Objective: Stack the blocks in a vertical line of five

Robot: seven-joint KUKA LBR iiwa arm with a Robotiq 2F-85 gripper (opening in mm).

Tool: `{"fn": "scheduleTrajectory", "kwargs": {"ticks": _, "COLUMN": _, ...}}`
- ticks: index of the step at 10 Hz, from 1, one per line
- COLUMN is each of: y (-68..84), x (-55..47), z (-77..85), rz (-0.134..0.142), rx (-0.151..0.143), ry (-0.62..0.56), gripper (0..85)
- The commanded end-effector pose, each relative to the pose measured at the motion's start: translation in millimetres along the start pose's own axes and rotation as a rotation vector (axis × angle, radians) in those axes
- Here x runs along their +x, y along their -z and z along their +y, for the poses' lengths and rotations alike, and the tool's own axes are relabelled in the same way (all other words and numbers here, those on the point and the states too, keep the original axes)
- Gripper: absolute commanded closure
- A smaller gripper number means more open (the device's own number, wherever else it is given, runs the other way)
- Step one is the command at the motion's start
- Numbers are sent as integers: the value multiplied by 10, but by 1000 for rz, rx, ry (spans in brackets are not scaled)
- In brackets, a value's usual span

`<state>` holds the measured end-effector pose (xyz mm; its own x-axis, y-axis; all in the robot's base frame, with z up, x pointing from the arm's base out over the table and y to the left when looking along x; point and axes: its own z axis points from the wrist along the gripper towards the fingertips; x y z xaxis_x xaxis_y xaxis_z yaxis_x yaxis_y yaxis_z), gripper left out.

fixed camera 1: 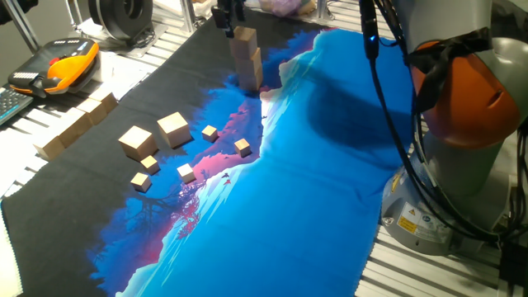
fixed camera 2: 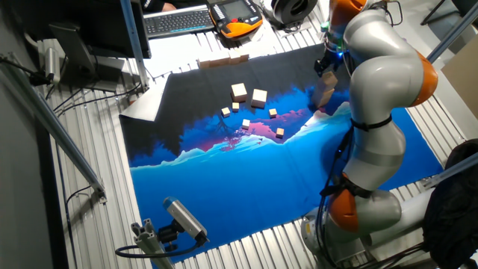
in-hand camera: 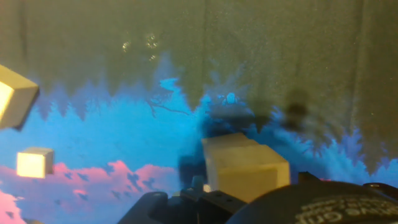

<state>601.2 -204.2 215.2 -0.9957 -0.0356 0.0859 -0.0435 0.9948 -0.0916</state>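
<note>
Currently, we read the scene from left to right. A row of pale wooden cubes lies at the left edge of the black, blue and pink printed cloth that covers the desk. Next come two loose light-tan wooden cubes, close together on the dark part of the cloth and not yet stacked. Tiny tan wooden cubes are scattered just right of them, towards the pink band.

Farther right stands the stack of light-tan wooden cubes. We count three, the top one turned a little against the two below. The black end effector sits at the top cube. It is open and has let go of that cube. The hand view shows a cube close beneath the camera, but not the fingertips.

We judge the step in hand to be moving clear of the placed third cube, with two left to fetch. To do it well, we would lift straight up, since a sideways brush could topple the column. At far right stands the grey and orange arm.
</note>
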Motion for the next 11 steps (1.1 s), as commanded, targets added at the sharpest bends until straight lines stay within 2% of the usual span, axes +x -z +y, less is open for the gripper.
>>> {"fn": "scheduleTrajectory", "kwargs": {"ticks": 1, "y": 33, "x": -48, "z": 88, "rz": -2, "rx": -11, "ry": 1, "gripper": 340}}
{"fn": "scheduleTrajectory", "kwargs": {"ticks": 2, "y": 69, "x": -121, "z": 176, "rz": -13, "rx": -19, "ry": 10, "gripper": 510}}
{"fn": "scheduleTrajectory", "kwargs": {"ticks": 4, "y": 86, "x": -280, "z": 356, "rz": -6, "rx": -49, "ry": 42, "gripper": 850}}
{"fn": "scheduleTrajectory", "kwargs": {"ticks": 6, "y": 99, "x": -380, "z": 606, "rz": -13, "rx": -41, "ry": 24, "gripper": 850}}
{"fn": "scheduleTrajectory", "kwargs": {"ticks": 7, "y": 34, "x": -401, "z": 693, "rz": -15, "rx": -47, "ry": 16, "gripper": 850}}
{"fn": "scheduleTrajectory", "kwargs": {"ticks": 8, "y": -53, "x": -425, "z": 780, "rz": -15, "rx": -72, "ry": -7, "gripper": 850}}
{"fn": "scheduleTrajectory", "kwargs": {"ticks": 10, "y": -101, "x": -434, "z": 823, "rz": -9, "rx": -78, "ry": -40, "gripper": 850}}
{"fn": "scheduleTrajectory", "kwargs": {"ticks": 11, "y": -101, "x": -434, "z": 823, "rz": -18, "rx": -81, "ry": -49, "gripper": 850}}
